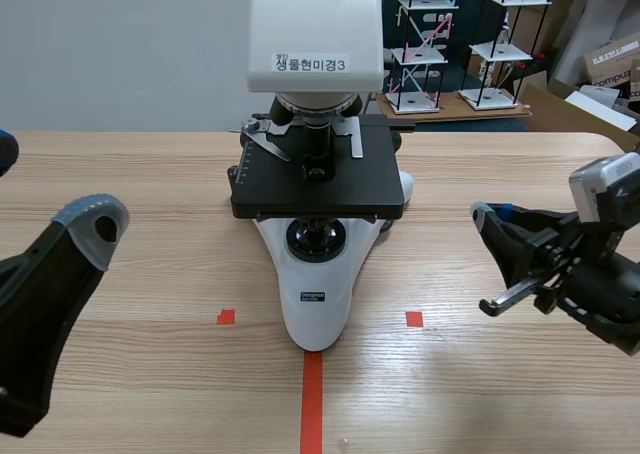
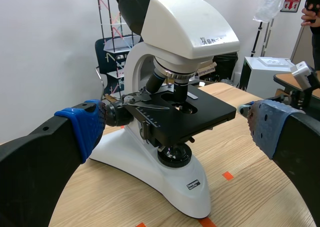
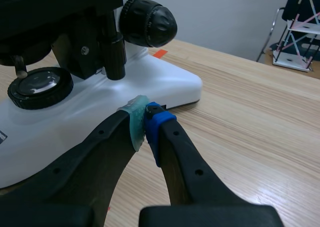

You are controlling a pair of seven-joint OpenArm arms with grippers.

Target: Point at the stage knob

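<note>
Right gripper (image 3: 145,121) clenched, pads together, nothing between; tips low over the table (image 3: 260,112), near the white microscope base (image 3: 165,82), apart from it. Stage knob (image 3: 114,54) ahead of and above the tips: black vertical shaft hanging under the stage (image 1: 300,189), untouched. Big black focus knob (image 3: 148,21) just beyond it. Left gripper (image 2: 174,123) released, fingers spread wide, short of the microscope (image 1: 315,34) on its other side. Orange-red tape line (image 1: 312,404) on the wood in front of the base.
</note>
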